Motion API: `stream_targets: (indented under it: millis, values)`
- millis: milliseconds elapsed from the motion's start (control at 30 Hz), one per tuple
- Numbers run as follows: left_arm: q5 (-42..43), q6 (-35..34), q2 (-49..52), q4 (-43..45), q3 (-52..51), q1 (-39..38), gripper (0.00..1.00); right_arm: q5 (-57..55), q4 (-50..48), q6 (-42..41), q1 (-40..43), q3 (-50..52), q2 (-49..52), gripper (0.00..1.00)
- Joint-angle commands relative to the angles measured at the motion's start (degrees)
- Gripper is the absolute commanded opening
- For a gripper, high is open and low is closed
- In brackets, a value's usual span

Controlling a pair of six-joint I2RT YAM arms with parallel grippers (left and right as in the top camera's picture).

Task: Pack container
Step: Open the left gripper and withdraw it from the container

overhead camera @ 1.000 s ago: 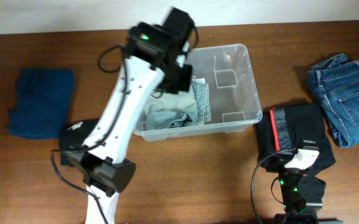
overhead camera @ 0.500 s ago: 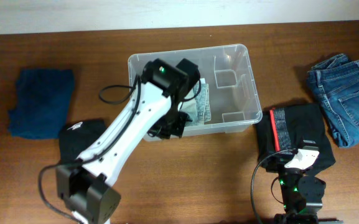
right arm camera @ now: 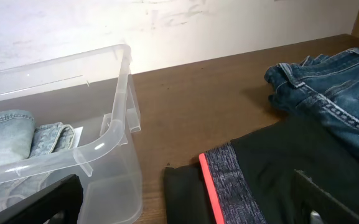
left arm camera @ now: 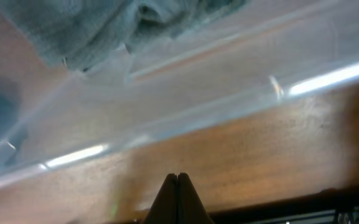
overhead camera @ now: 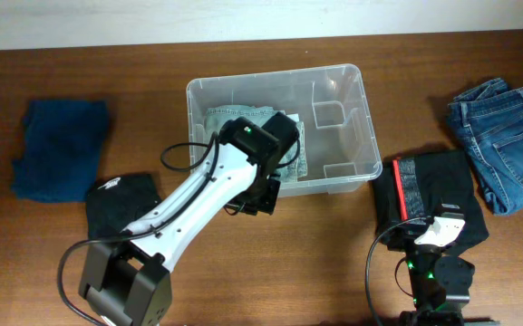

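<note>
Left jaws closed and empty above the worktop (left arm camera: 260, 155), the container (overhead camera: 279, 75) just ahead; right jaws wide open, black garment (right arm camera: 279, 168) on the table below them.

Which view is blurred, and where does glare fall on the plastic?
Left wrist view: blurred, with glare streaks along the container wall; only the shut left gripper looks crisp. Overhead and right wrist views: sharp, evenly lit, faint sheen on the rim.
</note>
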State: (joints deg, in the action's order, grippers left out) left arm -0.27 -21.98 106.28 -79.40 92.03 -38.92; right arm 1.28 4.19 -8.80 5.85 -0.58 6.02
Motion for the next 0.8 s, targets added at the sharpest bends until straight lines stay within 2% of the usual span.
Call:
stream_targets:
  millis: [0, 500, 767]
  values:
    - [-2.62, -1.03, -0.66, 2.23, -0.15, 1.73, 0.00, -0.50, 0.33, 0.22, -0.31, 0.26, -0.42, 0.99]
    - [-3.65, -1.07, -0.68, 5.33, -0.15, 4.35, 0.01, -0.50, 0.33, 0.22, -0.31, 0.26, -0.42, 0.99]
    - [-1.22, -0.26, -2.82, 0.52, 4.66, 5.05, 0.00, -0.50, 0.33, 0.22, -0.31, 0.26, -0.42, 0.99]
